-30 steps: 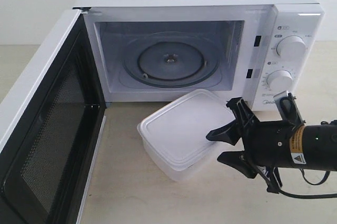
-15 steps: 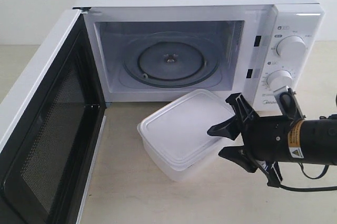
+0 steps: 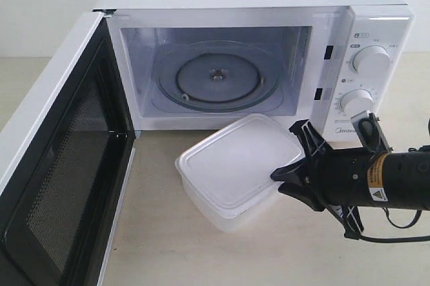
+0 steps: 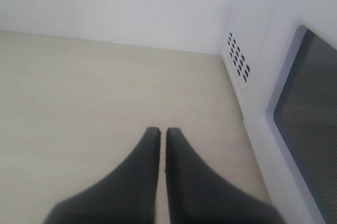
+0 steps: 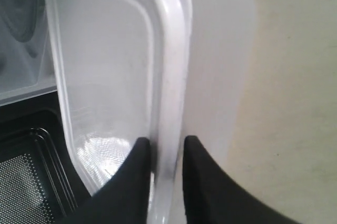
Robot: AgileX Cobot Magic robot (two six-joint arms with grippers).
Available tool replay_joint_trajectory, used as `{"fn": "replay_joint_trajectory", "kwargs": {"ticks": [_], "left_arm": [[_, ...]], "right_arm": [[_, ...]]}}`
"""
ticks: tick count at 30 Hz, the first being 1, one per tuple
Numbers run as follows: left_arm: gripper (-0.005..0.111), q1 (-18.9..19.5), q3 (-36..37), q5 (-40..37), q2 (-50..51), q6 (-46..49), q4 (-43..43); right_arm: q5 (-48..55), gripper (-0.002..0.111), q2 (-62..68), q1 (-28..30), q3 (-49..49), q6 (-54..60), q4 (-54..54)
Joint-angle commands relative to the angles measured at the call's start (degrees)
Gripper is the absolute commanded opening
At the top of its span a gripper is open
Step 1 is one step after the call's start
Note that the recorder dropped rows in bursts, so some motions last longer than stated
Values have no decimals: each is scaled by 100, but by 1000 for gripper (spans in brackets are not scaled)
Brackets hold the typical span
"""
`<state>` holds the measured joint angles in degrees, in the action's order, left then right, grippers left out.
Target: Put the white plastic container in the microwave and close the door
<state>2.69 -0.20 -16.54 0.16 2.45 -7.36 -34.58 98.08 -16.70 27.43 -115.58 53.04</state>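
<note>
The white plastic container (image 3: 232, 165) sits lidded on the table, just in front of the microwave (image 3: 376, 31). My right gripper (image 3: 285, 180) comes in from the right and is shut on the container's right rim. In the right wrist view one finger lies on the lid and the other on the outer wall, the gripper (image 5: 167, 145) pinching the container (image 5: 105, 66) edge. The door (image 3: 60, 165) is swung wide open on the left, baring the glass turntable (image 3: 216, 78). My left gripper (image 4: 158, 132) is shut on nothing, above bare table beside the door (image 4: 308, 108); the exterior view does not show it.
The microwave's dials (image 3: 371, 59) stand behind my right arm. The open door's edge reaches down the left side to the front of the table. Light wooden tabletop (image 3: 201, 252) lies in front of the container. A vented microwave side wall (image 4: 238, 58) is near my left gripper.
My right gripper has shifted slightly toward the container and its fingers have gone from half open to shut on the rim. The container, door and microwave have not moved.
</note>
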Motion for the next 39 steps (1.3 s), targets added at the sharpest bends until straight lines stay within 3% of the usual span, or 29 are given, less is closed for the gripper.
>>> {"fn": "replay_joint_trajectory", "kwargs": {"ticks": [1,26,39], "left_arm": [[4,13,20,8,-16,22,34],[4,13,20,8,-16,22,34],[4,13,20,8,-16,22,34]], "right_arm": [[93,-1,-5,18,3,26,-3],[-1283,0,-28,18,3,814,99],[-1611,0,-28,8,339,1220,-1382]]}}
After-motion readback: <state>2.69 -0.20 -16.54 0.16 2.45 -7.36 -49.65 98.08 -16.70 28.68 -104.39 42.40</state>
